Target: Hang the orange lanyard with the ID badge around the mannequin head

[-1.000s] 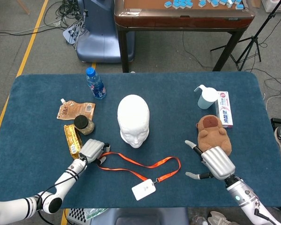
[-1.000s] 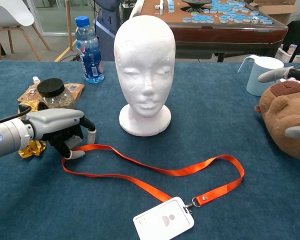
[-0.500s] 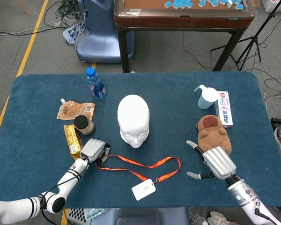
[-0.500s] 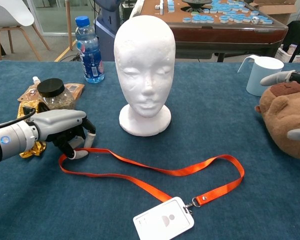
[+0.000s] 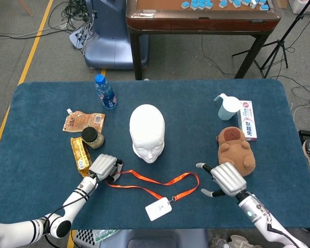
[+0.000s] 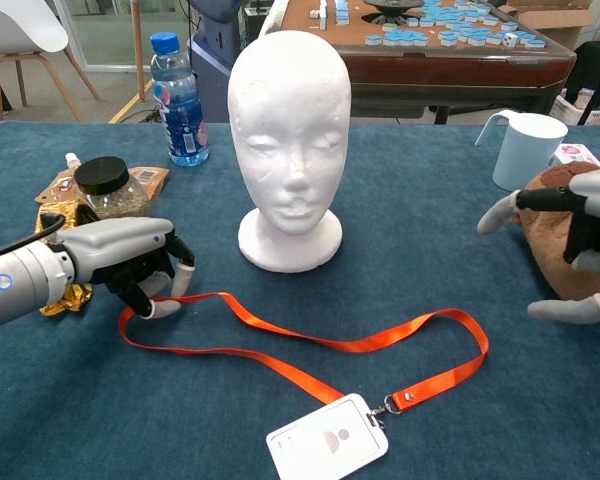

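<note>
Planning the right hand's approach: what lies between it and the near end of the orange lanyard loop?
Only bare blue tablecloth, in both views, between the right hand and the orange lanyard. The brown plush toy sits behind the hand.

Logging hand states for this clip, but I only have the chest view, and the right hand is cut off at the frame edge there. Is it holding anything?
Observer: No. The head view shows the whole right hand, fingers spread, with nothing in it.
Reviewer: Is it touching the orange lanyard?
Observer: No. From above, blue tablecloth shows between the hand and the nearest end of the strap loop.
Reviewer: What sits beyond the plush toy? The toy blocks my view.
Observer: A white and red box lies flat, just right of the cup.
</note>
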You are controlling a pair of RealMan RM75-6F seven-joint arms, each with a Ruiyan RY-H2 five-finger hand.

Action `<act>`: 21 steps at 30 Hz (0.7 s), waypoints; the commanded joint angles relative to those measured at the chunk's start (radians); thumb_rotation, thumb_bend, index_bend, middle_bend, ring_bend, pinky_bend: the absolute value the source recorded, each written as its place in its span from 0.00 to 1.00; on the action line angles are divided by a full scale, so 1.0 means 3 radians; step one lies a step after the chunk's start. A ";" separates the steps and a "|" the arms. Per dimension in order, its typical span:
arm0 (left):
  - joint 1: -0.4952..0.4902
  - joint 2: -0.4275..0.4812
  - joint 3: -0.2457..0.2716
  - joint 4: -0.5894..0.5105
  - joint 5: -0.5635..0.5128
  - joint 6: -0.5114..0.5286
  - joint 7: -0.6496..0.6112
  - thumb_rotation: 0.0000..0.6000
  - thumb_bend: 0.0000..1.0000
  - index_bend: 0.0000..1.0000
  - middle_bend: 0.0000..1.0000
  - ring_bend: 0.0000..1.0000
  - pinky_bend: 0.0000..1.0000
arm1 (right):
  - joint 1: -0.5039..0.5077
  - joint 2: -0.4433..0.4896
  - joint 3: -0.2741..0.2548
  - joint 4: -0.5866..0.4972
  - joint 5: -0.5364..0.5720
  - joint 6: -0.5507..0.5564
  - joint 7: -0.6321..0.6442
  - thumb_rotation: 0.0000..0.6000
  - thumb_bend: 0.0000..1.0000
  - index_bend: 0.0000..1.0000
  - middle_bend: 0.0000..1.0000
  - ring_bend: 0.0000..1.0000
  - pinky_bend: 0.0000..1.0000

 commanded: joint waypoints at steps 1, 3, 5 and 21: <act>0.0000 0.0009 0.0003 -0.0016 -0.0004 -0.0003 0.0005 1.00 0.32 0.60 0.85 0.87 0.90 | 0.0126 -0.0204 0.0117 0.0047 0.0226 -0.0143 -0.0178 0.96 0.25 0.30 1.00 1.00 1.00; 0.0003 0.0014 0.0001 -0.0028 -0.0005 0.0003 0.0002 1.00 0.32 0.60 0.85 0.87 0.90 | 0.0183 -0.0299 0.0158 0.0080 0.0332 -0.0204 -0.0270 0.99 0.25 0.35 1.00 1.00 1.00; 0.0007 0.0021 0.0000 -0.0044 -0.0006 0.0011 -0.0001 1.00 0.32 0.60 0.85 0.87 0.90 | 0.0252 -0.0408 0.0198 0.0128 0.0456 -0.0271 -0.0389 1.00 0.25 0.39 1.00 1.00 1.00; 0.0045 0.0082 0.0022 -0.0128 -0.0006 0.0037 -0.0034 1.00 0.32 0.60 0.85 0.87 0.90 | 0.0641 -0.0931 0.0216 0.0512 0.1123 -0.0507 -0.1113 1.00 0.25 0.45 1.00 1.00 1.00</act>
